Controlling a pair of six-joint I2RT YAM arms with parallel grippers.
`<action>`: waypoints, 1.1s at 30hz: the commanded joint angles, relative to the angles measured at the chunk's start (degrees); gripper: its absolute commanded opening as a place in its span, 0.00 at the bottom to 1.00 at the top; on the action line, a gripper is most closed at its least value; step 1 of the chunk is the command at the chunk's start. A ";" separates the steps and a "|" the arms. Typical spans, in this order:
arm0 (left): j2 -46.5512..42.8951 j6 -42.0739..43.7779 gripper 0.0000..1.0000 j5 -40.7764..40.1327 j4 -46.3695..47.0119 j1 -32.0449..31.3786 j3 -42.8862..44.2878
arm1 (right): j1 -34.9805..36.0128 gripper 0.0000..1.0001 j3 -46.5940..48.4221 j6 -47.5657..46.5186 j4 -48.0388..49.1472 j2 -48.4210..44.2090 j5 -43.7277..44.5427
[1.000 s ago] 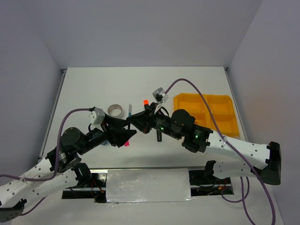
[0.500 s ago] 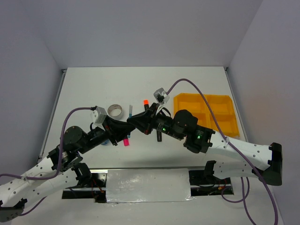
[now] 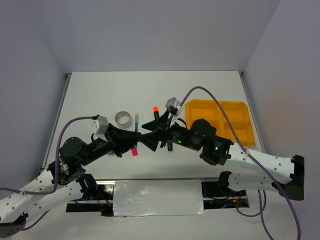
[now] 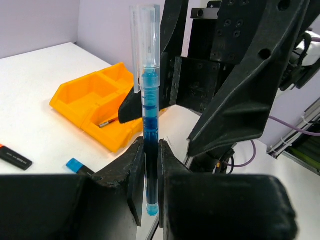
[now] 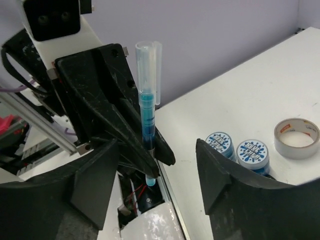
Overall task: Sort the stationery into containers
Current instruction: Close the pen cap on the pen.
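A thin blue pen (image 4: 150, 120) stands upright with my left gripper (image 4: 150, 150) shut on its lower half. From above, the pen (image 3: 136, 123) and left gripper (image 3: 131, 138) sit at the table's front middle. My right gripper (image 5: 157, 150) is open around the pen (image 5: 146, 115), its fingers (image 5: 95, 185) well apart and not touching it. The top view shows the right gripper (image 3: 152, 135) facing the left one. The yellow-orange tray (image 3: 235, 112) lies to the right, and a red pen (image 4: 107, 121) rests in one compartment of the tray (image 4: 85, 95).
A grey tape ring (image 3: 122, 117) and an orange-capped highlighter (image 3: 155, 111) lie behind the grippers, a pink-capped highlighter (image 3: 134, 150) under them. Two blue-white tubs (image 5: 220, 144) stand by the tape ring (image 5: 296, 137). A blue-capped highlighter (image 4: 77, 166) lies near the left fingers.
The left gripper closed on the blue pen, then the right gripper opened and let it go. Both arms shifted slightly toward the front and away from each other.
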 commanded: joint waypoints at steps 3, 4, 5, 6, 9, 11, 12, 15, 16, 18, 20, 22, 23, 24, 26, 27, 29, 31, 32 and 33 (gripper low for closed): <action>-0.08 1.77 0.00 3.92 4.67 -0.27 0.89 | -0.23 0.76 2.02 -4.88 -0.59 -3.48 -1.01; 0.18 1.85 0.00 4.45 4.76 -0.27 0.89 | -0.41 0.76 3.68 -5.23 -1.12 -3.39 -1.01; 0.53 1.94 0.00 5.15 4.94 -0.27 0.98 | -0.84 0.77 4.56 -5.76 -1.65 -3.13 -1.19; 0.62 2.20 0.00 5.94 5.02 -0.27 0.89 | -1.19 0.77 5.53 -5.68 -3.22 -2.52 -1.10; 0.80 2.21 0.00 7.61 5.81 -0.18 0.80 | -3.04 0.76 8.70 -5.33 -4.47 -1.29 -2.15; 0.89 2.38 0.00 7.79 5.64 -0.27 0.89 | -3.83 0.73 10.45 -5.50 -3.86 -0.50 -5.91; 0.98 2.47 0.00 7.70 5.55 -0.27 0.98 | -3.84 0.72 10.90 -5.67 -3.85 -0.06 -6.63; 1.24 2.47 0.00 8.05 5.64 -0.27 0.89 | -3.92 0.65 11.69 -6.47 -3.33 1.00 -8.91; 1.24 2.38 0.00 8.14 5.64 -0.27 0.72 | -4.18 0.62 11.69 -6.47 -3.15 1.18 -9.53; 1.42 2.29 0.00 8.14 5.64 -0.27 0.80 | -4.45 0.52 11.61 -6.29 -2.19 1.62 -11.37; 1.24 2.38 0.00 7.88 5.38 -0.27 0.80 | -4.45 0.46 11.34 -6.12 -1.40 1.62 -12.26; 1.24 2.38 0.00 7.79 5.38 -0.27 0.80 | -4.45 0.41 10.82 -5.94 -1.13 1.53 -12.26; 1.24 2.38 0.00 7.79 5.38 -0.27 0.72 | -4.45 0.37 10.55 -5.85 -0.78 1.44 -12.26; 1.15 2.38 0.00 7.79 5.29 -0.18 0.72 | -4.45 0.36 10.46 -5.77 -0.69 1.35 -12.18; 1.24 2.29 0.00 7.79 5.20 -0.27 0.63 | -4.45 0.35 10.37 -5.68 -0.69 1.35 -12.09; 1.33 2.29 0.00 7.97 5.20 -0.18 0.63 | -4.45 0.36 10.20 -5.68 -0.52 1.35 -12.09; 1.50 2.29 0.00 8.05 5.20 -0.27 0.63 | -4.36 0.41 10.20 -5.68 -0.43 1.18 -11.91; 1.42 2.29 0.00 8.06 5.11 -0.27 0.63 | -4.45 0.45 9.94 -5.77 -0.25 1.09 -11.65; 1.50 2.29 0.00 7.97 5.11 -0.27 0.63 | -4.45 0.46 10.20 -5.85 -0.51 1.09 -10.86; 1.42 2.38 0.00 7.97 5.11 -0.18 0.71 | -4.45 0.47 10.20 -5.85 -0.60 1.18 -10.68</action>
